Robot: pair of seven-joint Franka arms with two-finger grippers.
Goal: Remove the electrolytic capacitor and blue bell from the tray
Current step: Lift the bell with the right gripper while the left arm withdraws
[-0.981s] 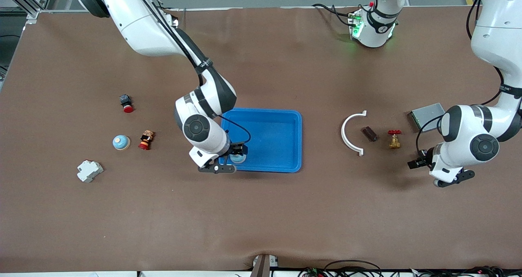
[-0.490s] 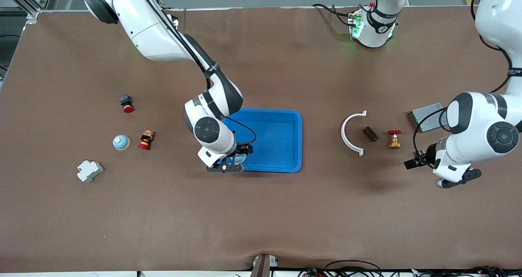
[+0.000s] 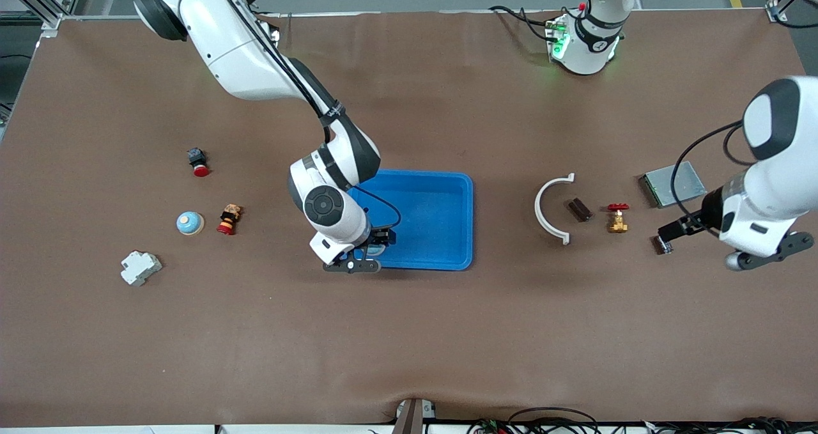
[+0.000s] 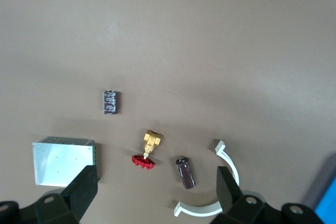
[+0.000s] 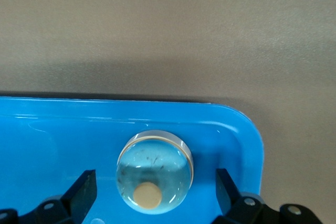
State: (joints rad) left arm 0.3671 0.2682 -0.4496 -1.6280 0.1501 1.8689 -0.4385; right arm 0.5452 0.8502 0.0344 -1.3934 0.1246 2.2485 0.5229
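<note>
Right wrist view reveals the blue bell (image 5: 155,171) between the open right hand (image 5: 155,192), hidden from front.

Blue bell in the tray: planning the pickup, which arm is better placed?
Right. Its open pincer straddles the blue bell in the tray; the left pincer hangs open over the capacitor's end of the table.

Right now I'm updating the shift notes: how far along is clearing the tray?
Done: the electrolytic capacitor lies on the table by the left arm's end, out of the tray; the left gripper hangs open over it.
In hand: the right gripper straddles the blue bell, jaws open, not gripping.
Left: grip the bell, lift it out.
</note>
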